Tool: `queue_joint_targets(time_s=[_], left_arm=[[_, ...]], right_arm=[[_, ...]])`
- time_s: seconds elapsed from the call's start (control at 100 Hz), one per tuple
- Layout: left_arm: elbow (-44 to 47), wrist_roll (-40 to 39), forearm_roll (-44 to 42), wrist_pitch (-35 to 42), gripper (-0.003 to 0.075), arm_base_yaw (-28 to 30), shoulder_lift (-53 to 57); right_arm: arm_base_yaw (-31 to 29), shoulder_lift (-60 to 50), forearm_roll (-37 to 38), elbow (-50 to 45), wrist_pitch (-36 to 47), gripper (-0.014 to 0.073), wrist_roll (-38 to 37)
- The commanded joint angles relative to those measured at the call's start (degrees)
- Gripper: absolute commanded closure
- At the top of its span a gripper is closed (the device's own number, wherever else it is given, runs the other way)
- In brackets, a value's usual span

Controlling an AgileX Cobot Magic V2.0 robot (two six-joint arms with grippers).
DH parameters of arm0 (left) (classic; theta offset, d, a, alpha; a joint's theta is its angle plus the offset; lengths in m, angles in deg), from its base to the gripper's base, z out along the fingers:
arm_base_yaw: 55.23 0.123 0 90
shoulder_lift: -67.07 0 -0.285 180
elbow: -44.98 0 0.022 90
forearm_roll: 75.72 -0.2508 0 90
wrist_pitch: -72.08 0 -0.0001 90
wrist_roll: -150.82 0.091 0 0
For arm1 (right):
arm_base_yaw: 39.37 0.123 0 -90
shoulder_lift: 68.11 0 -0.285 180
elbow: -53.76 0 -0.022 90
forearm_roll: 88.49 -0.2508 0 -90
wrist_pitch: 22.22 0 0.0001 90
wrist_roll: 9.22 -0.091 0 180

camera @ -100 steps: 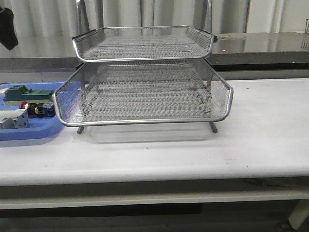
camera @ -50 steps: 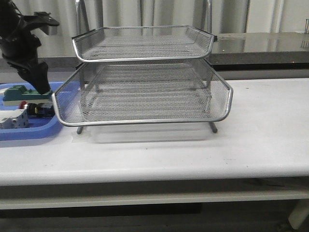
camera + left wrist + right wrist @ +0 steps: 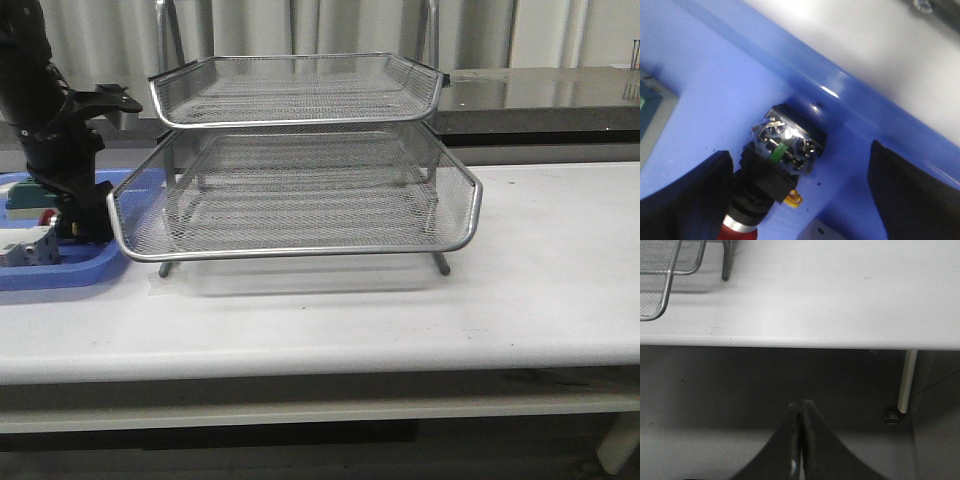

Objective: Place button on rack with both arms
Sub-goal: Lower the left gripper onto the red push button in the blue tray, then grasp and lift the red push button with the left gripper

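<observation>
Since half a sec ago left gripper point(image 3: 800, 200) dropped into blue tray point(image 3: 60, 270), jaws wide apart straddling button point(image 3: 775, 165), not gripping it. Front view: arm hides button; rack point(image 3: 300, 200) beside tray, green block point(image 3: 30, 190) partly covered. Right gripper point(image 3: 800, 440) closed, empty, above table point(image 3: 840, 300) height

One desk point(image 3: 400, 320) carries one wire rack point(image 3: 300, 200) showing two mesh tiers in the front view, and one blue tray point(image 3: 60, 272) holding one button point(image 3: 775, 170), one green block point(image 3: 25, 192) and one white block point(image 3: 25, 246), with one arm point(image 3: 45, 110) over it.
</observation>
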Motion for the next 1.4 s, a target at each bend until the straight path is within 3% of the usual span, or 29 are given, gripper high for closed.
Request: queue_joint_targets(time_s=[0.0, 0.43, 0.5, 0.67, 0.79, 1.25, 1.39], left_arm=[[-1.9, 0.2, 0.3, 1.5, 0.018, -0.1, 3.1], [-2.6, 0.2, -0.1, 1.5, 0.0204, 0.0, 1.3], [-3.1, 0.2, -0.9, 2.0, 0.0279, 0.0, 1.3], [-6.1, 0.2, -2.2, 2.3, 0.0573, 0.0, 1.3], [-9.5, 0.1, -2.2, 1.7, 0.0717, 0.0, 1.3], [-24.7, -3.4, -4.2, -18.9, 0.0716, 0.0, 3.7], [-25.0, -8.0, -7.2, -19.4, 0.0716, 0.0, 6.5]], right_arm=[[-0.2, 0.1, 0.7, 1.3, 3.0, 0.0662, 0.2], [-0.2, 0.1, 0.7, 1.3, 3.0, 0.0662, 0.2], [-0.2, 0.1, 0.7, 1.3, 3.0, 0.0662, 0.2], [-0.2, 0.1, 0.7, 1.3, 3.0, 0.0662, 0.2], [-0.2, 0.1, 0.7, 1.3, 3.0, 0.0662, 0.2], [-0.2, 0.1, 0.7, 1.3, 3.0, 0.0662, 0.2], [-0.2, 0.1, 0.7, 1.3, 2.9, 0.0662, 0.2]])
